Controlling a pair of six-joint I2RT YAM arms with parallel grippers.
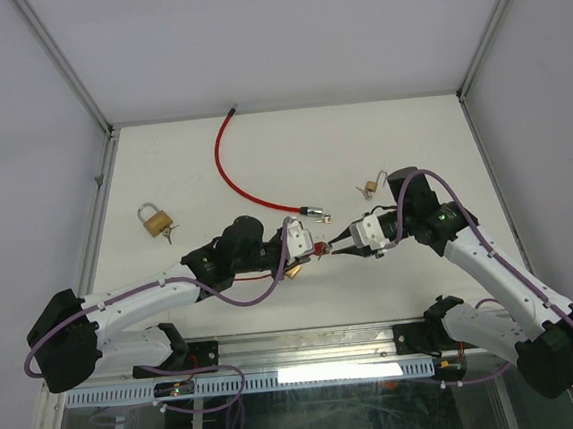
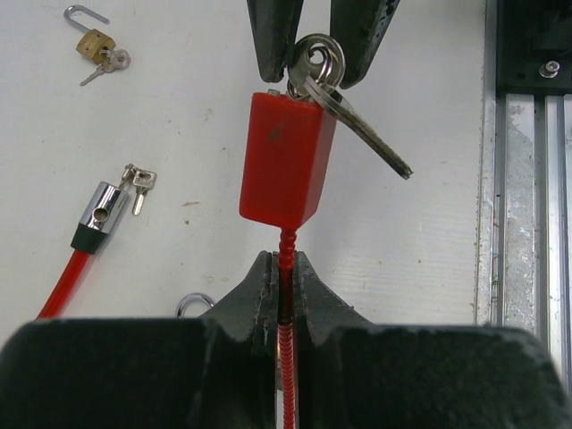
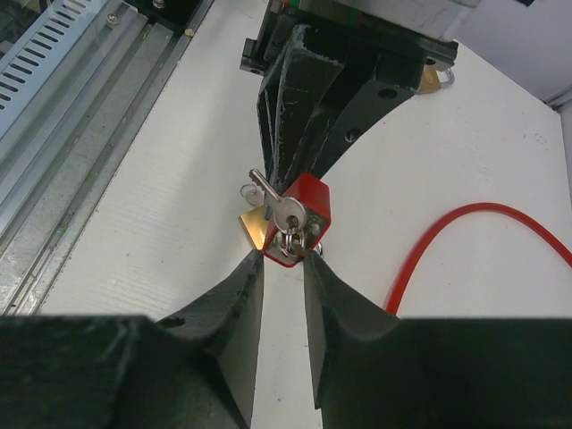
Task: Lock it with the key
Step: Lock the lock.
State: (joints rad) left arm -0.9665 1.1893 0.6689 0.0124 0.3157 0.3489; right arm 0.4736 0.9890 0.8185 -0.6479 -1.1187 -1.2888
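Above table (image 1: pixel 411 143), left end effector (image 2: pixel 281 268) pinches lock cable (image 2: pixel 285 243); right end effector's (image 3: pixel 284 259) grip unclear.

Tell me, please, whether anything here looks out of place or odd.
Nothing is spilled or broken. One oddity: the left gripper holds the red padlock only by its thin red shackle, and a key dangles askew from the ring at its far end.

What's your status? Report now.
Left jaws shut on cable of red padlock. Right jaws straddle key ring, grip unclear. A key hangs off it.
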